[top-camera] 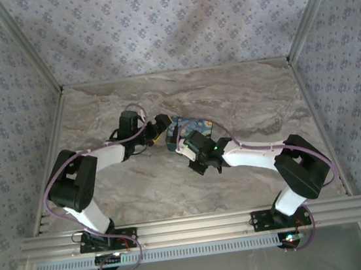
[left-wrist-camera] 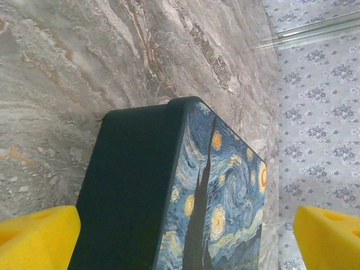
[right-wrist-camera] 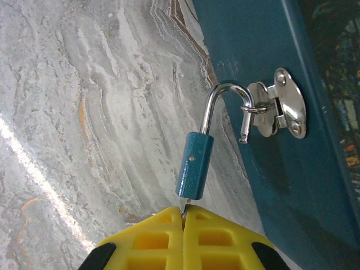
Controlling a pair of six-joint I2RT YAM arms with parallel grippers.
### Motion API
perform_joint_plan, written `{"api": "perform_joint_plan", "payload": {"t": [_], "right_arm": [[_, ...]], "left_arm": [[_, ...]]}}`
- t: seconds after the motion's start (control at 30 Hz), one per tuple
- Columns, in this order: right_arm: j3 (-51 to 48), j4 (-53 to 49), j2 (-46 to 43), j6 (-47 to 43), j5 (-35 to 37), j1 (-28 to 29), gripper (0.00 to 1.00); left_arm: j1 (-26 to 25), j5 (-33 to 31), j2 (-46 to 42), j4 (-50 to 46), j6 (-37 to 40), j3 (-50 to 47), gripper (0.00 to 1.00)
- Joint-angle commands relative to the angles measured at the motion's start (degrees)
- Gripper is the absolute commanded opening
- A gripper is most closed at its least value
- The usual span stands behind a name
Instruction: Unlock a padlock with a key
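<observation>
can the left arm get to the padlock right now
Probably not easily: the left gripper straddles the box end, open, while the padlock hangs on the side hasp, where the right gripper pinches the key.

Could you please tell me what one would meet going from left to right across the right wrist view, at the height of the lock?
Bare marble table → blue padlock → silver hasp → painted top of the box.
</observation>
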Motion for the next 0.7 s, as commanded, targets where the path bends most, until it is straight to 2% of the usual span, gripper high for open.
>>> {"api": "perform_joint_plan", "payload": {"t": [0.0,0.3,0.67], "right_arm": [[1.77,0.25,0.03,-1.95,0.3,0.29,0.0],[1.41,1.88,-0.65,-3.38,0.84,0.44,0.0],[2.95,4.56,0.78,-8.87,1.24,0.55,0.0]], "left_arm": [[-0.55,1.78,1.21,0.79,0.59,2.47,0.97],[-2.55,3.24,3.42,2.88,-1.07,4.83,0.96],[-4.56,2.74,3.6,7.61,-4.9,1.99,0.96]]}}
